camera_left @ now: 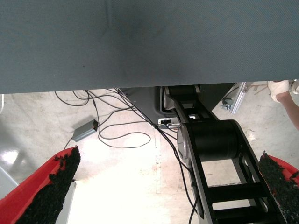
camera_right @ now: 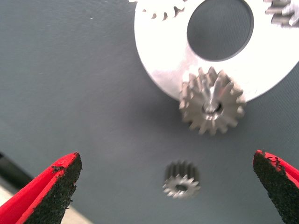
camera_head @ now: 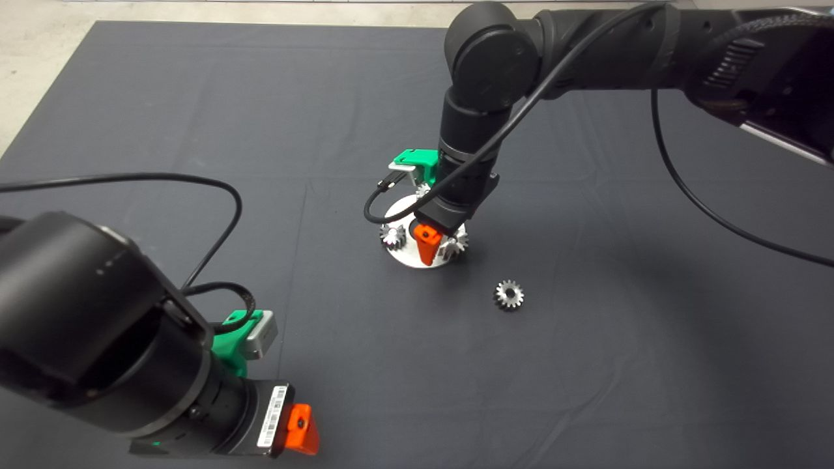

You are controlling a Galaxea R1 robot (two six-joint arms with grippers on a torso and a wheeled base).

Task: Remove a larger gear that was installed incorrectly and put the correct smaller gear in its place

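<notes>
Right gripper (camera_right: 166,186) hangs over the plate (camera_right: 163,56), jaws open — the larger gear (camera_right: 212,107) sits just ahead on the plate's rim.

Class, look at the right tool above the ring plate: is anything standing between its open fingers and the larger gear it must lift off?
Nothing visible. The right tool hangs open above the larger gear on the ring plate's edge; only air lies between. The smaller gear lies apart on the mat.

White barcode label (camera_head: 272,415) on left wrist — print seemingly unreadable, no other text
</notes>
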